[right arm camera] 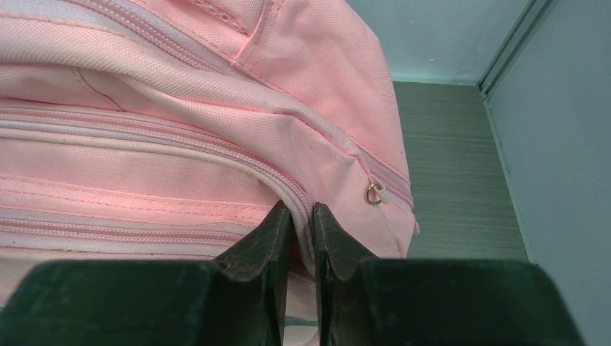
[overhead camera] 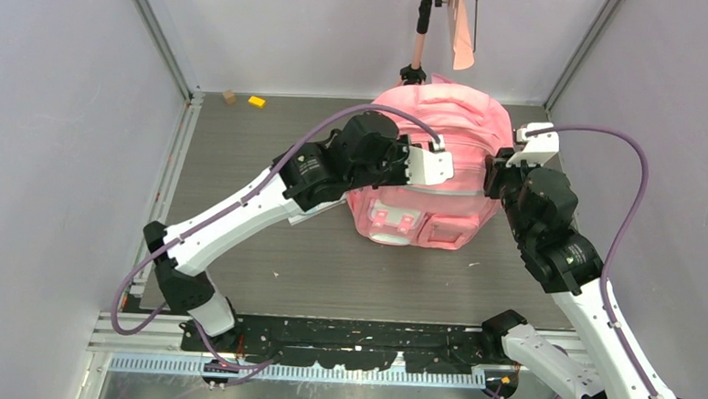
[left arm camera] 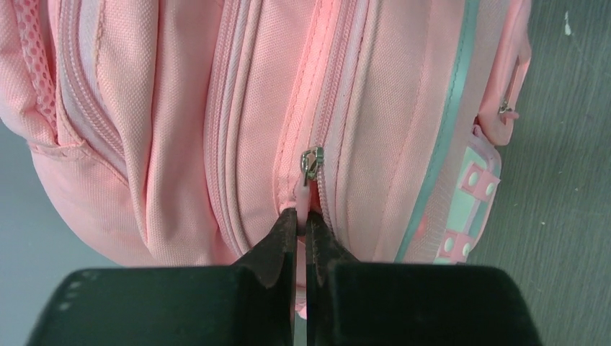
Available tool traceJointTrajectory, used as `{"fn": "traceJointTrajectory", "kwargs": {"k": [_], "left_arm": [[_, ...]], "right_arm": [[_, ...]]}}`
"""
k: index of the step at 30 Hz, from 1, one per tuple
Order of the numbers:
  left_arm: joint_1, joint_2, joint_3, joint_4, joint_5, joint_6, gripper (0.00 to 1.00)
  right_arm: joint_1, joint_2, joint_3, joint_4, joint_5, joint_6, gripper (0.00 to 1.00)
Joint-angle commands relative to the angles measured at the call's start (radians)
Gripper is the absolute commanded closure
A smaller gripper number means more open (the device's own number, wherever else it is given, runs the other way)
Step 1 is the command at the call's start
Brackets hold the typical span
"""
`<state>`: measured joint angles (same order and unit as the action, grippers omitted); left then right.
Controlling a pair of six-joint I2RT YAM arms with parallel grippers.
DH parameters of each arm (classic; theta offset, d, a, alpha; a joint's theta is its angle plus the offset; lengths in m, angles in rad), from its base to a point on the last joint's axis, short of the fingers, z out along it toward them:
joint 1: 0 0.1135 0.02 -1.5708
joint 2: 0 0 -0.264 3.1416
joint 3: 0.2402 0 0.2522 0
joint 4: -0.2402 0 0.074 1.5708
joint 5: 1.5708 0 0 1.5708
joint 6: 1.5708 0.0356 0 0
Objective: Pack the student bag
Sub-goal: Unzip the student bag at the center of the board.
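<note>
The pink student bag (overhead camera: 446,122) lies on the table at the back middle, front pockets facing the arms. My left gripper (overhead camera: 448,163) is over its middle. In the left wrist view it (left arm camera: 302,214) is shut on the pale pull tab of a zipper, just below the metal slider (left arm camera: 311,162). My right gripper (overhead camera: 491,177) is at the bag's right side. In the right wrist view it (right arm camera: 302,209) is shut on a fold of the bag's fabric (right arm camera: 300,196) along a zip seam. Another zipper pull (right arm camera: 374,192) hangs just right of it.
A small yellow block (overhead camera: 258,101) and a brown block (overhead camera: 229,96) lie at the table's back left corner. A stand with a hanging pink strip (overhead camera: 463,27) rises behind the bag. Grey walls enclose the table on three sides.
</note>
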<state>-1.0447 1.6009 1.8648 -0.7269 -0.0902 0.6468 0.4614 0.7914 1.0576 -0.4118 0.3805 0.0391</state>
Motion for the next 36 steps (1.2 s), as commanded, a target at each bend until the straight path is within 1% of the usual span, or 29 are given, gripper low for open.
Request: {"fn": "traceJointTrajectory", "kwargs": {"k": [1, 4, 8, 19, 29, 32, 35, 36], "left_arm": [[-0.091, 0.090, 0.139, 0.090, 0.106, 0.073, 1.00], [-0.108, 0.139, 0.202, 0.065, 0.106, 0.098, 1.00], [-0.141, 0.182, 0.243, 0.072, 0.099, 0.138, 1.00], [-0.192, 0.223, 0.247, 0.182, 0.131, 0.154, 1.00], [-0.195, 0.281, 0.275, 0.233, 0.158, 0.137, 1.00], [-0.195, 0.285, 0.266, 0.248, 0.154, 0.130, 1.00], [-0.196, 0.257, 0.216, 0.289, 0.137, 0.126, 1.00], [-0.196, 0.241, 0.194, 0.301, 0.138, 0.122, 1.00]], "right_arm": [[0.019, 0.002, -0.004, 0.120, -0.108, 0.070, 0.92], [0.020, 0.002, -0.012, 0.139, -0.119, 0.073, 0.92], [0.020, 0.004, -0.026, 0.164, -0.129, 0.085, 0.92], [0.020, 0.000, -0.058, 0.222, -0.116, 0.106, 0.92], [0.019, -0.012, -0.069, 0.258, -0.067, 0.104, 0.92], [0.020, -0.033, -0.068, 0.258, -0.029, 0.103, 0.89], [0.019, -0.071, -0.069, 0.241, 0.044, 0.107, 0.85], [0.019, -0.078, -0.072, 0.230, 0.064, 0.110, 0.82]]}}
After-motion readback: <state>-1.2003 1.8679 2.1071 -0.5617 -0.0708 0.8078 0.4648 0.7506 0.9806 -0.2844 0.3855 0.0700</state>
